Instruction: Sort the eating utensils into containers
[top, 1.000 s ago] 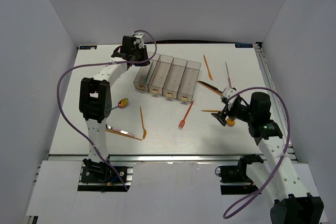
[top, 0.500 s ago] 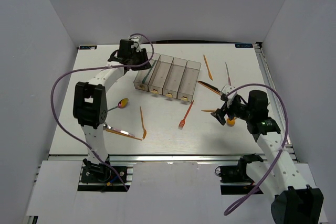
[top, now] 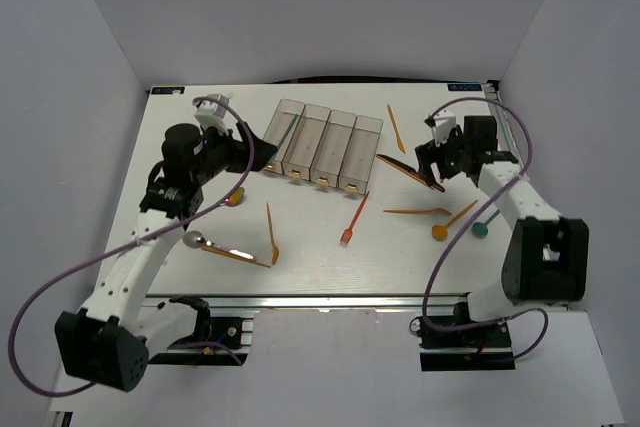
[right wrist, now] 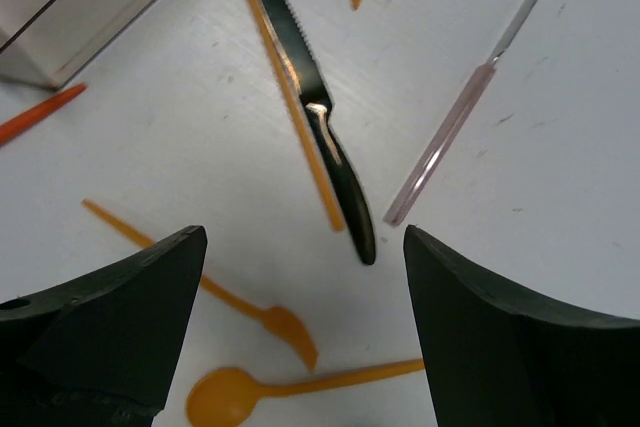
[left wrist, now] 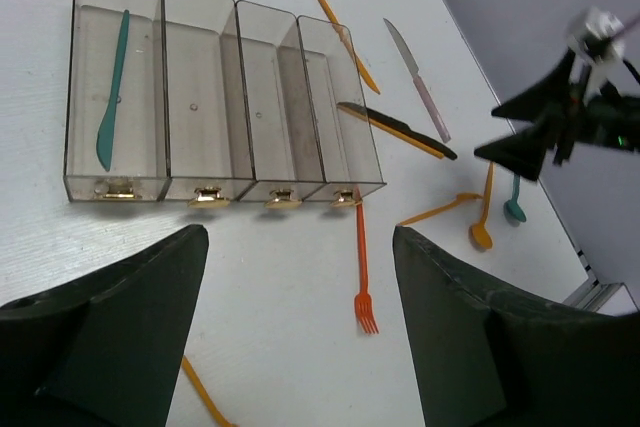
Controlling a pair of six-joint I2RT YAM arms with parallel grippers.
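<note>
A teal knife (left wrist: 112, 87) lies in the leftmost of the four joined clear containers (left wrist: 232, 97), ahead of the left end effector (left wrist: 300, 237), which is spread wide and grips nothing. A black knife (right wrist: 325, 137) lies touching an orange knife (right wrist: 293, 117) on the surface (right wrist: 520, 197), beneath the right end effector (right wrist: 300, 237), which is likewise wide apart and empty. The containers' yellowish tags (left wrist: 208, 194) are too small to read.

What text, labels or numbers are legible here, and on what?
None legible.
Far-right dark sticker on the white table: pale print, too small to read.
Far-left dark sticker: too small to read.
Yellowish tags on the four clear plastic bins: no lettering visible.
</note>
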